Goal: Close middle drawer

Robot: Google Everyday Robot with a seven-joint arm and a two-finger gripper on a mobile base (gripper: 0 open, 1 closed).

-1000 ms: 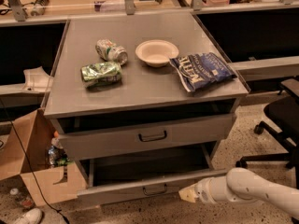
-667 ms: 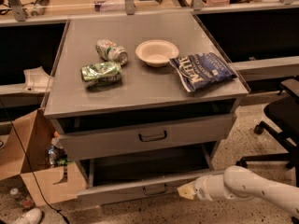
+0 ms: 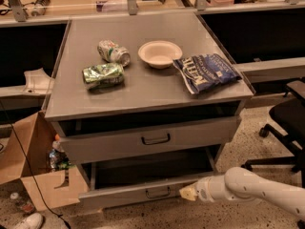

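Barely anything is shifting since a second ago: my hand [image 3: 187,193] is staying low at the front of the middle drawer [image 3: 119,198], just right of its dark loop handle [image 3: 158,192]. The hand is nearly pressed together. The middle drawer is standing pulled out, its low front nearest the floor. Directly above it, the taller-fronted drawer [image 3: 105,147] is also hanging open. Higher above the drawer, the worktop [image 3: 143,92] is carrying a bowl [image 3: 160,53], a chip bag [image 3: 207,72] and two cans [image 3: 103,75]. Left of the drawer, a cardboard box [image 3: 26,151] is sitting open.
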